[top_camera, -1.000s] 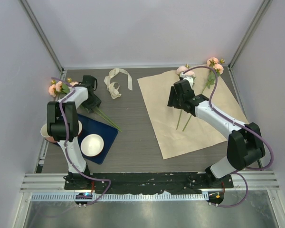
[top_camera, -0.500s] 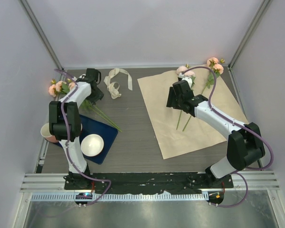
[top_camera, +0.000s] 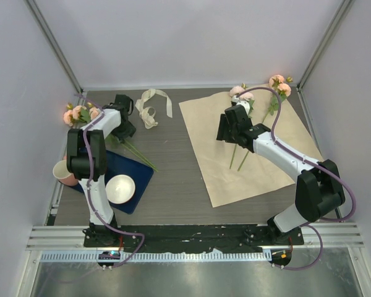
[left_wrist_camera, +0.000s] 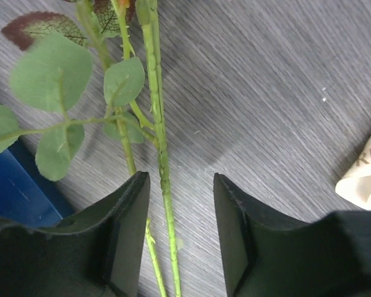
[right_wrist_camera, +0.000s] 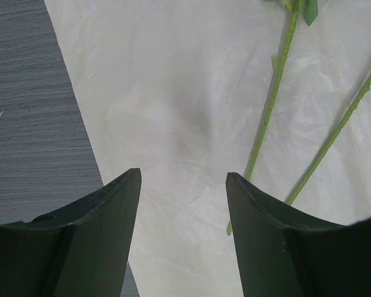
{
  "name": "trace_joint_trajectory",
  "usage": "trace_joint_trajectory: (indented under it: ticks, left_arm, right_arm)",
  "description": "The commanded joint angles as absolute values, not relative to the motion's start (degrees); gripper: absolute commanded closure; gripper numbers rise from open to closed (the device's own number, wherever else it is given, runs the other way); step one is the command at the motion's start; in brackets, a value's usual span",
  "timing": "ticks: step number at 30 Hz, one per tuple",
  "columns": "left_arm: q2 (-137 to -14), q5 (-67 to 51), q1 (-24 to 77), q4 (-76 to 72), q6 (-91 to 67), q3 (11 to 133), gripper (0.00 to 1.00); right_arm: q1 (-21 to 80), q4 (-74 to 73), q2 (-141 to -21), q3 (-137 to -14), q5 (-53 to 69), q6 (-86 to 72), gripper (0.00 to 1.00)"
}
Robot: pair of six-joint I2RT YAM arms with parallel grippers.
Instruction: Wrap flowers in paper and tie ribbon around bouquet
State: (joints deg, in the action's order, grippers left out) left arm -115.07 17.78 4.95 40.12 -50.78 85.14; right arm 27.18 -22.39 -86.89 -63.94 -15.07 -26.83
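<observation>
Four sprays of the flowers are in sight. One bunch (top_camera: pixel 78 114) lies at the left edge of the table (top_camera: pixel 173 179), its pink heads by the side rail and its stems running out toward the middle. Two single sprigs (top_camera: pixel 242 94) lie on the paper (top_camera: pixel 260 167), heads at its far edge and stems pointing back toward the arms. There is one sheet of paper, cream face up, filling the right half of the table, its right corner close to the side wall. One ribbon (top_camera: pixel 151 106) lies loosely curled near the back wall, between the left bunch and the paper. One dark blue tray (top_camera: pixel 135 176) sits at the near left, with two white bowls (top_camera: pixel 120 189) on it, one mostly hidden by the arm, and one pink cup (top_camera: pixel 64 174) at its left end. A broad strip of bare grey table runs between the tray and the paper's left edge. The left gripper (left_wrist_camera: pixel 179 185) is down over the left bunch's stems (left_wrist_camera: pixel 161 148), jaws apart. One thin stem passes between its fingers (left_wrist_camera: pixel 128 229) and the other runs under the left fingertip, but nothing is pinched, and a corner of the ribbon shows at the right of that wrist view. The right gripper (right_wrist_camera: pixel 183 176) hangs over the paper just inside its left edge, jaws wide and holding nothing, the two sprig stems (right_wrist_camera: pixel 271 108) lying just off to one side.
</observation>
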Motion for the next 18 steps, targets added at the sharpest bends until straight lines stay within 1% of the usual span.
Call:
trace_joint_trajectory:
  ticks: [1, 3, 4, 5, 7, 8, 9, 10, 11, 12, 14, 15, 16, 17, 18]
  left_arm:
    - [-117.3, 18.7, 4.8, 38.7, -50.4, 86.2, 0.53]
    - [-117.7, 18.5, 4.8, 37.5, -48.9, 86.6, 0.58]
    - [-117.7, 17.9, 4.8, 37.3, -48.2, 87.1, 0.62]
    - [-117.3, 17.5, 4.8, 36.9, -47.5, 87.4, 0.73]
    - [-116.4, 16.4, 4.8, 36.2, -45.7, 87.4, 0.81]
    - [-115.1, 15.7, 4.7, 35.4, -45.2, 87.0, 0.94]
    - [-114.1, 15.6, 4.7, 35.9, -45.0, 87.3, 1.00]
    - [-112.8, 14.7, 4.7, 36.1, -44.9, 87.0, 1.00]
    - [-108.7, 13.8, 4.9, 33.9, -44.7, 86.2, 1.00]
    - [-106.3, 12.1, 5.2, 32.2, -44.5, 83.7, 1.00]
    - [-100.9, 10.7, 5.9, 30.2, -44.4, 81.7, 1.00]
    - [-95.3, 11.3, 6.3, 29.9, -44.6, 79.7, 1.00]
    - [-91.7, 11.4, 6.6, 29.0, -45.2, 78.2, 1.00]
    - [-88.6, 8.2, 6.9, 24.7, -45.9, 76.0, 1.00]
    - [-82.8, 5.5, 6.9, 21.6, -46.9, 71.2, 1.00]
  right_arm:
    - [27.4, -21.6, -85.0, -63.9, -14.7, -26.5, 0.36]
    - [27.3, -21.7, -84.6, -63.9, -14.8, -26.2, 0.37]
    - [27.3, -22.0, -84.5, -63.9, -14.8, -26.1, 0.36]
    - [27.3, -22.1, -84.3, -64.0, -14.7, -25.9, 0.37]
    - [27.3, -22.1, -84.1, -64.1, -13.9, -25.8, 0.36]
    - [27.4, -22.1, -84.0, -64.3, -13.5, -25.7, 0.36]
    - [27.3, -22.0, -83.9, -64.6, -12.0, -25.6, 0.36]
    - [27.3, -21.8, -83.8, -64.8, -11.1, -25.4, 0.37]
    - [27.3, -21.4, -83.7, -64.9, -9.8, -25.1, 0.37]
    - [27.4, -20.9, -83.4, -64.9, -8.5, -24.5, 0.36]
    - [27.3, -19.2, -83.4, -65.1, -3.3, -23.6, 0.36]
    - [27.4, -18.8, -83.5, -65.3, -1.6, -23.2, 0.35]
    - [27.3, -17.8, -83.8, -65.6, 3.4, -22.3, 0.34]
    - [27.4, -16.9, -84.1, -66.0, 6.0, -22.2, 0.33]
    - [27.5, -15.7, -84.0, -66.0, 10.0, -22.0, 0.32]
